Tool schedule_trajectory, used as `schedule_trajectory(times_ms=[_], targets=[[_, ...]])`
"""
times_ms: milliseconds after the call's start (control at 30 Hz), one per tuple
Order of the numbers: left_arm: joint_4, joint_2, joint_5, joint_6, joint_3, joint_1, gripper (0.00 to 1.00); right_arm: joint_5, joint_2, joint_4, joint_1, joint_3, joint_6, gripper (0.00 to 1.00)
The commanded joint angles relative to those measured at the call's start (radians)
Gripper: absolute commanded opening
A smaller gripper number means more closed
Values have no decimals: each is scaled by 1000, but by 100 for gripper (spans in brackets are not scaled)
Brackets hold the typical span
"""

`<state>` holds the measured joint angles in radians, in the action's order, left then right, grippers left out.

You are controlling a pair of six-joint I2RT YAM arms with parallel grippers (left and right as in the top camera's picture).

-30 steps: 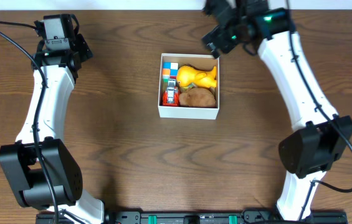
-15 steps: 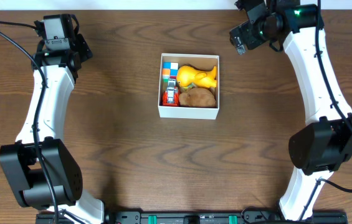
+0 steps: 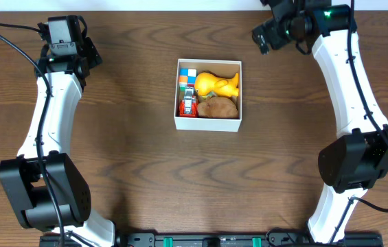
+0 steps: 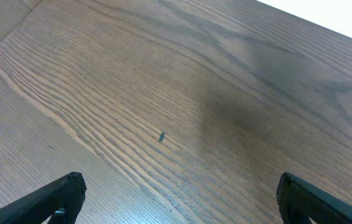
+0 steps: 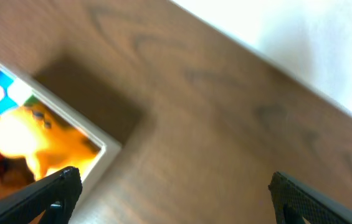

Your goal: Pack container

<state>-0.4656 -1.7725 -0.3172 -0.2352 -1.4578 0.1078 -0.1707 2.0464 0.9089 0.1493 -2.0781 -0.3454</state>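
container (image 3: 207, 125): table (image 3: 132, 144) centre, near-left of my R gripper (image 3: 261, 36); L gripper (image 4: 179, 190) farther
jaws: both wide open, holding nothing

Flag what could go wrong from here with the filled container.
1. The right end effector, open and empty, hangs just beyond the far right corner of the container. A low swing back across the table could clip the wall and shove the box.
2. The yellow duck fills the back of the container and seems to reach about rim height in the right wrist view, so a knock might tip it out.
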Motion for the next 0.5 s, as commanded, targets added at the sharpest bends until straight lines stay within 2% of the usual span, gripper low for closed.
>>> schedule_trajectory(times_ms=[0, 233, 467], targets=[[-2, 8, -9, 5, -13, 3, 98, -84, -32, -73, -3, 2, 16, 99], [-2, 8, -9, 5, -13, 3, 98, -80, -181, -233, 30, 2, 8, 99], [-2, 8, -9, 5, -13, 3, 98, -80, -373, -247, 74, 19, -70, 99]])
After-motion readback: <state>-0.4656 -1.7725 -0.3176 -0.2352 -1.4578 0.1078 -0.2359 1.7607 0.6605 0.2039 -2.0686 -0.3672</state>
